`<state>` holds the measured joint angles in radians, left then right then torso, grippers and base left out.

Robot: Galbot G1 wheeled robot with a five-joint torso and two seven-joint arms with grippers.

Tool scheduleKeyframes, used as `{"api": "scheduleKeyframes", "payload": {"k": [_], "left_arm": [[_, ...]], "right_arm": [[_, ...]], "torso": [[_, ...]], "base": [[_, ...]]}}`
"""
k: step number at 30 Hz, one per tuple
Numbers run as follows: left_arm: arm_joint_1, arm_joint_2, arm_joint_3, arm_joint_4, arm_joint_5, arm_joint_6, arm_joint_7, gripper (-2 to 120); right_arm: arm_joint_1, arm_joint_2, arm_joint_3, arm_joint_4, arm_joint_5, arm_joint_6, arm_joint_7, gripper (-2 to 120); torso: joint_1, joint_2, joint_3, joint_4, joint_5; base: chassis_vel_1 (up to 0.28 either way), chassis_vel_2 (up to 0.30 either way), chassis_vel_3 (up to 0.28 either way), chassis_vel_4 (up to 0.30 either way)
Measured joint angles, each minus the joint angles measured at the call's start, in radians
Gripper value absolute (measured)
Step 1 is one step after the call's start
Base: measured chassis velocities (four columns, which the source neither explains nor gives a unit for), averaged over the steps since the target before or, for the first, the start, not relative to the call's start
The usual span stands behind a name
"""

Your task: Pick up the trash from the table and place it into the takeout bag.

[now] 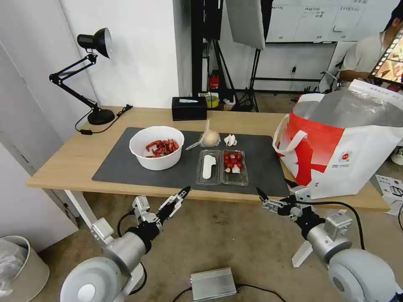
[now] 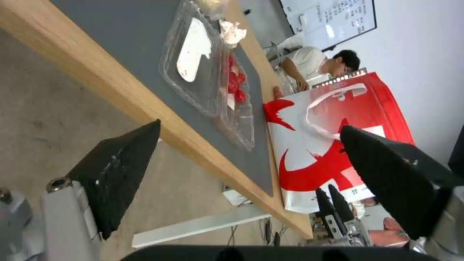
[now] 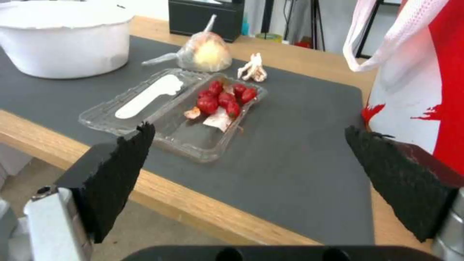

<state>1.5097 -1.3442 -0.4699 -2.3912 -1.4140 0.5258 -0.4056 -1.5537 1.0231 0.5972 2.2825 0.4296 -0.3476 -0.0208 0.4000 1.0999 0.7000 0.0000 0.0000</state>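
On the dark grey mat (image 1: 121, 170) of the table (image 1: 63, 167) lies the trash: a white bowl (image 1: 156, 147) of red scraps, an opened clear clamshell (image 1: 222, 167) with red bits, a knotted clear bag (image 1: 209, 137) and a crumpled tissue (image 1: 230, 140). The red-and-white takeout bag (image 1: 344, 147) stands open at the table's right end. My left gripper (image 1: 181, 195) hangs open just below the front edge, left of the clamshell (image 2: 208, 72). Below the edge near the bag's corner, my right gripper (image 1: 262, 197) is open and faces the clamshell (image 3: 179, 108).
A black tissue box (image 1: 189, 108) and a black desk lamp (image 1: 90, 75) stand along the far side. A white waste bin (image 1: 19, 264) sits on the floor at the left. A grey box with cables (image 1: 213, 283) lies on the floor between my arms.
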Motion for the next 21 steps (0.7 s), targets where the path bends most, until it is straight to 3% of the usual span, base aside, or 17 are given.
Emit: {"api": "scheduleKeyframes", "payload": {"k": [21], "left_arm": [[-0.122, -0.005, 0.099, 0.089, -0.034, -0.017, -0.036, 100]], "right_arm": [[-0.046, 0.034, 0.025, 0.022, -0.038, 0.012, -0.002, 100]], "torso": [[0.0, 0.0, 0.0, 0.0, 0.0]], "base": [[0.0, 0.0, 0.0, 0.0]]}}
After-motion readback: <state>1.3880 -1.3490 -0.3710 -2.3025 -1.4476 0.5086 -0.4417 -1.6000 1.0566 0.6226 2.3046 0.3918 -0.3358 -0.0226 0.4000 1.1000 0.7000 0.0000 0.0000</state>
